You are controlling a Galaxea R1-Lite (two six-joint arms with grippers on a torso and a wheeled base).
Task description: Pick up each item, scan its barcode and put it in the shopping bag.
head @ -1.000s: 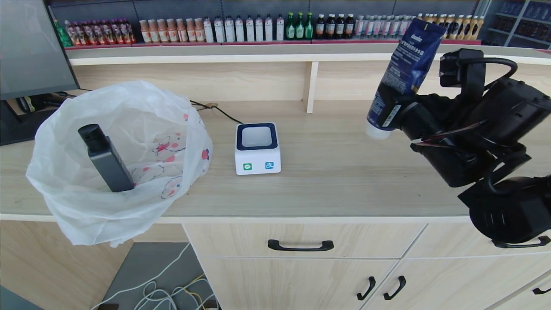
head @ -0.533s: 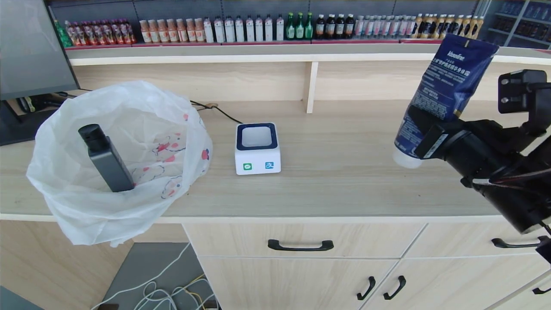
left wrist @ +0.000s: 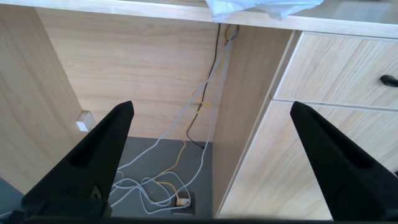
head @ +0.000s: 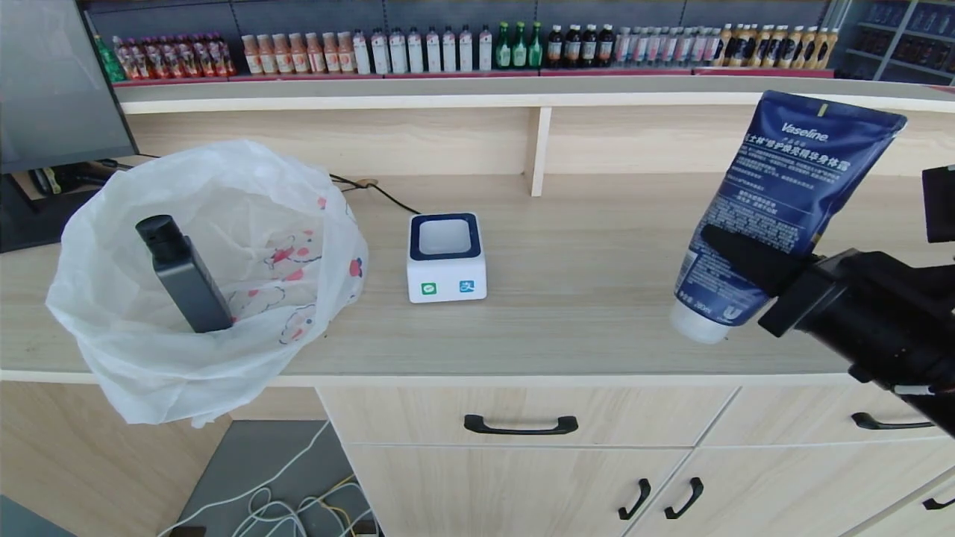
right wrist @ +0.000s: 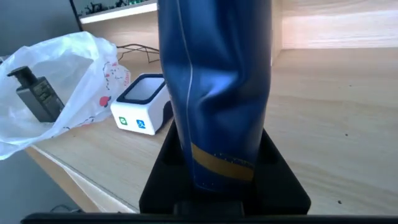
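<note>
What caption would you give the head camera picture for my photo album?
Right arm's fingers clamp a blue tube, cap down, over the counter; scanner and shopping bag wait leftward.

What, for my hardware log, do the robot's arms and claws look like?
Both claws are plain black. The left claw has two broad fingers tapering to points. The right claw has flat fingers on a blocky base; the right arm behind is black, bulky and rounded.

Head — down on counter (head: 582, 321); right wrist shares scanner (head: 446, 257); left faces cabinets (left wrist: 336, 65).
</note>
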